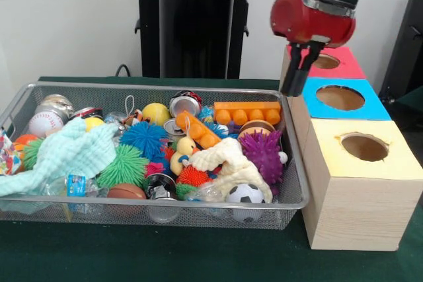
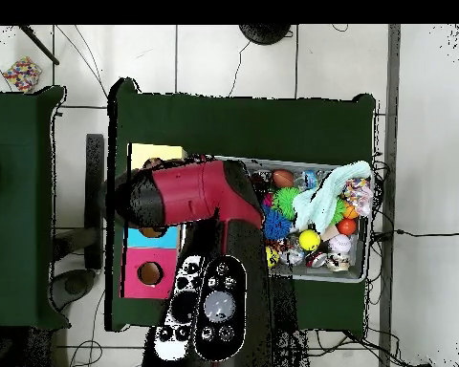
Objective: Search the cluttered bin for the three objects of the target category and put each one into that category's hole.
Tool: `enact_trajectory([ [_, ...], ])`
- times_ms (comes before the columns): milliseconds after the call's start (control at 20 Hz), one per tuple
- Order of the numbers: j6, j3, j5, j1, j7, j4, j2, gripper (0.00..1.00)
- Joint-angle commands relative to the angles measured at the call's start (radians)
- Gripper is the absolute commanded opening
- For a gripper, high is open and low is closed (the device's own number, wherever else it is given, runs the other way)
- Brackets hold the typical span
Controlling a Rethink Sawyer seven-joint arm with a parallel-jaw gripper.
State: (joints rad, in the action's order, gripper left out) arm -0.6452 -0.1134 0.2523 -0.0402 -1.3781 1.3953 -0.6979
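Observation:
The wire mesh bin (image 1: 299,183) is full of clutter. A white cloth with multicoloured dots (image 1: 8,154) hangs over its left end. A mint green cloth (image 1: 66,155) and a cream cloth (image 1: 228,163) lie on top of the clutter. The yellow-topped box (image 1: 360,206) stands nearest the camera, right of the bin, with its round hole (image 1: 364,146) uncovered. My gripper (image 1: 291,89) hangs above the bin's far right corner, next to the blue box, shut and empty. In the overhead view the arm (image 2: 190,196) covers part of the boxes and the bin's (image 2: 365,272) left part.
A blue-topped box (image 1: 340,98) and a red-topped box (image 1: 334,63) stand behind the yellow one. The bin also holds spiky rubber balls (image 1: 263,153), cans, a soccer ball (image 1: 244,194), a baseball (image 1: 45,123) and an orange block (image 1: 248,111). A multicoloured item (image 2: 21,72) lies on the floor.

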Motion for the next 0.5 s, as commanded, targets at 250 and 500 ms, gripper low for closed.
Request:
enact_trajectory([
  [250,-0.068,0.127,0.106,0.189,0.221,-0.083,0.013,0.00],
  [500,-0.048,0.226,0.135,0.306,0.345,-0.110,0.032,0.00],
])
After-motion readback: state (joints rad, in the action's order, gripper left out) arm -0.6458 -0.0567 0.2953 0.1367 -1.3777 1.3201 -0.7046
